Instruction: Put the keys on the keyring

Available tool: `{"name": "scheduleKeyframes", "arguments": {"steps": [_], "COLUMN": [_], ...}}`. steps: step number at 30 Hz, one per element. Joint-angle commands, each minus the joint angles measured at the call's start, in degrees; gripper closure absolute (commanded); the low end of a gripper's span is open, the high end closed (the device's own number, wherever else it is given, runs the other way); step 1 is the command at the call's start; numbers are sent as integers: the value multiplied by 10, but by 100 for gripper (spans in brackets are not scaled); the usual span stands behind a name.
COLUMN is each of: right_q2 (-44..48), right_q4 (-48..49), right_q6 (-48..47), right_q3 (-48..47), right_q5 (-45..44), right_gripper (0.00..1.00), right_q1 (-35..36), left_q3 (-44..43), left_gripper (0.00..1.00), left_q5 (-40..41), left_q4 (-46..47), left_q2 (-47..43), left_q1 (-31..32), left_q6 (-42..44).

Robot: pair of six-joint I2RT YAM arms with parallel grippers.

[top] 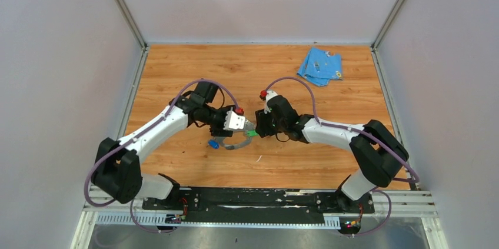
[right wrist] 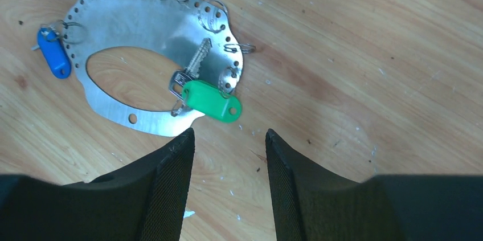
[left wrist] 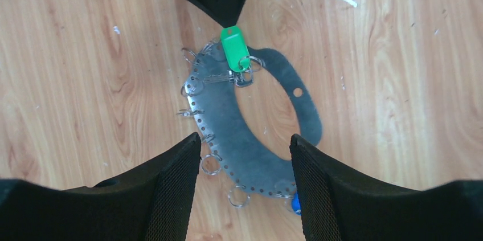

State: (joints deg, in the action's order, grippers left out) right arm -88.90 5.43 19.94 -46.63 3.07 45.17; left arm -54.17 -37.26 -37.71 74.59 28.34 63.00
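Seemingly almost done: the flat grey oval metal keyring (right wrist: 142, 24), its rim punched with holes and small wire loops (right wrist: 216, 17), lies on the wooden table (right wrist: 370, 53). The blue-headed key (right wrist: 53, 53) appears hooked to a loop at one end. The green-headed key (right wrist: 212, 101) lies across the band, and I cannot tell whether it is threaded. Above, the left gripper (left wrist: 245, 138) and the right gripper (right wrist: 229, 133) hover with jaws spread, holding nothing

The large oval grey metal keyring (right wrist: 148, 21) is dull silver, a row of small holes dotting its outer edge. In the right wrist view, the small green plastic-headed key (right wrist: 212, 101) lies at its five o'clock, the small blue plastic-headed key (right wrist: 53, 53) at nine. The wooden worktop (right wrist: 370, 53) shows orange-brown grain with white flecks. The folded light-blue cloth (top: 319, 65) carries yellow marks.
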Motion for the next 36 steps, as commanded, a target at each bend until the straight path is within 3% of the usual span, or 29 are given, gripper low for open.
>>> {"name": "scheduleKeyframes", "arguments": {"steps": [1, 6, 12, 19, 23, 28, 36], "right_q2": [-7, 66, 180, 251, 245, 235, 224], "right_q4": [40, 59, 34, 42, 58, 74, 103], "right_q6": [4, 33, 42, 65, 70, 76, 85], "right_q3": [9, 77, 156, 214, 219, 225, 233], "right_q5": [31, 43, 7, 27, 49, 67, 94], "right_gripper": [48, 47, 47, 47, 47, 48, 49], "right_q1": [-12, -55, -71, -112, -121, -124, -126], "left_q3": [-10, -119, -233, -269, -281, -287, -295], "left_gripper": [38, 39, 48, 48, 49, 61, 67], "left_q5": [-9, -27, -14, 53, 67, 77, 85], "left_q4": [17, -10, -87, -173, -173, -173, -173], "left_q2": [53, 173, 301, 366, 390, 404, 416], "left_q1": [2, 12, 57, 86, 98, 100, 101], "left_q6": [203, 297, 408, 574, 553, 542, 542]}}
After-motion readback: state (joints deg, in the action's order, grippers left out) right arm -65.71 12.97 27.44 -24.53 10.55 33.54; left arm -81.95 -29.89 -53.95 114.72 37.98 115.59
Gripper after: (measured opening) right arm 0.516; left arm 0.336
